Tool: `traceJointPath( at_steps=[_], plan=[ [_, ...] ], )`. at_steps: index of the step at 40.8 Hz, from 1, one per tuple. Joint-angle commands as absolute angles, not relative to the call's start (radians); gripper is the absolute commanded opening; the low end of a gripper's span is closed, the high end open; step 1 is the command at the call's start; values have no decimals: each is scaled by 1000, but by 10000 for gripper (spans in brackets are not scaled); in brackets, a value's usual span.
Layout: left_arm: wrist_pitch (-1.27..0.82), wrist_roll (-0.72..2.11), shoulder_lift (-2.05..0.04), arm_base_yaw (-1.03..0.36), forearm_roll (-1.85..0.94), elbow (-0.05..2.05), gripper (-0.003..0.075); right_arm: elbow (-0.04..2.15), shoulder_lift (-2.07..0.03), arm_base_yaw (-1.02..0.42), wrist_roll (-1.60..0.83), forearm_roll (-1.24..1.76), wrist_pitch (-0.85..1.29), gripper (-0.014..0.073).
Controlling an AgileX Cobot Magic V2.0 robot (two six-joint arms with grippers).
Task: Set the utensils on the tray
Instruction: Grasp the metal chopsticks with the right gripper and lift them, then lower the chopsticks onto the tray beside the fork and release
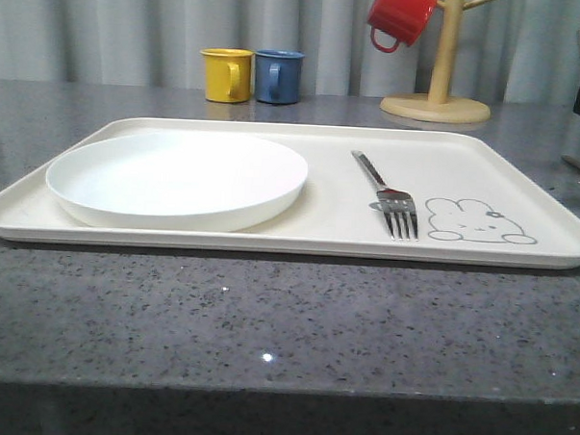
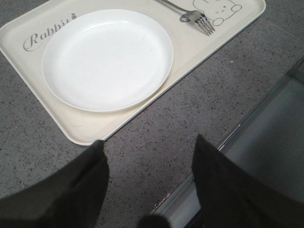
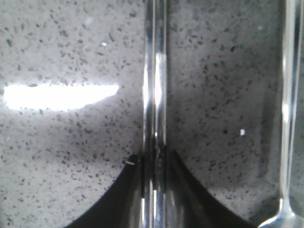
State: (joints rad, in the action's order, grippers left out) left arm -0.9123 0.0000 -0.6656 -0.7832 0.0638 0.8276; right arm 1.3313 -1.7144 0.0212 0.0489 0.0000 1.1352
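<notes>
One fork (image 1: 394, 205) and one white plate (image 1: 176, 179) lie on the cream tray (image 1: 523, 180), the plate to the left and the fork to the right just beside the rabbit drawing (image 1: 478, 222); three mugs stand behind. The right gripper (image 3: 153, 156) has its fingers pinched on the pair of chopsticks (image 3: 154, 85) over the grey countertop (image 1: 267, 313), with the spoon (image 3: 289, 114) lying close beside. The left gripper (image 2: 149, 152) hangs partly open and empty over the countertop just off the tray's near corner, well apart from the fork.
</notes>
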Motion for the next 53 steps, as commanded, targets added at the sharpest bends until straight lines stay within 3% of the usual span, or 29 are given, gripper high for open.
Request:
traceJointPath(
  at_steps=[1, 13, 26, 42, 46, 53],
  plan=[
    [-841, -9, -665, -793, 66, 856, 389, 1381, -1673, 22, 40, 0, 1178, 45],
    [-841, -9, -665, -793, 66, 856, 389, 1549, -1653, -90, 40, 123, 1307, 45],
    [-841, -9, -665, -793, 66, 856, 389, 1553, -1666, -270, 181, 210, 1210, 45],
    [-841, -9, -665, -793, 66, 856, 389, 1553, -1766, -299, 298, 221, 1208, 50],
    [-841, -9, -665, -793, 66, 856, 389, 1553, -1774, -299, 298, 219, 1211, 94],
    [-841, -9, -665, -793, 66, 856, 389, 1553, -1776, -299, 298, 218, 1209, 269]
  ],
)
